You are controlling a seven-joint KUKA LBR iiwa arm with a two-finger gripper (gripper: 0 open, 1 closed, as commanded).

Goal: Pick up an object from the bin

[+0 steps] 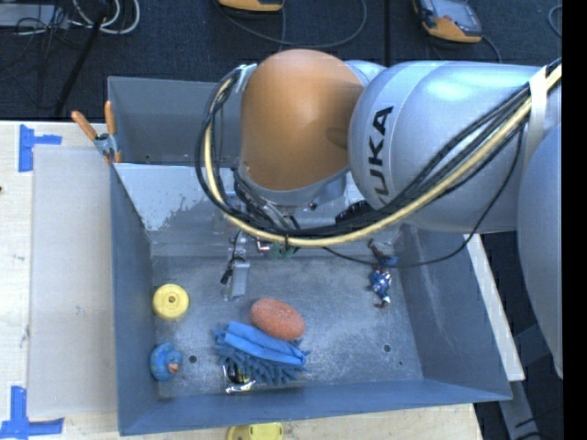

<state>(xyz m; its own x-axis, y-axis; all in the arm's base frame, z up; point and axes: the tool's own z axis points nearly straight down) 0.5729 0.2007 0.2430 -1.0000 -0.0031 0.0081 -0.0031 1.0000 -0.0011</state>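
You saw the pincer [236, 273] hanging low in the grey bin [131, 282], under the orange cover of the arm, near the back part of the floor. You could not tell whether the pincer was open or closed, because the arm hid its upper part. Nothing was seen held in it.

The thing nearest to the pincer was an orange-brown oval lump [277, 318]. It lay just beside the pincer, toward the front wall and a little to the right in the view, apart from it. Directly past this lump, farther from the pincer toward the front wall, lay a blue ribbed piece [260, 348], touching the lump or almost so. A small dark and shiny thing [239, 378] showed at its front edge.

To the left of the pincer lay a yellow round thing [171, 302]. Farther to the front left stood a small blue figure [165, 362]. Well apart on the pincer's right side lay a small blue and white thing [381, 284].
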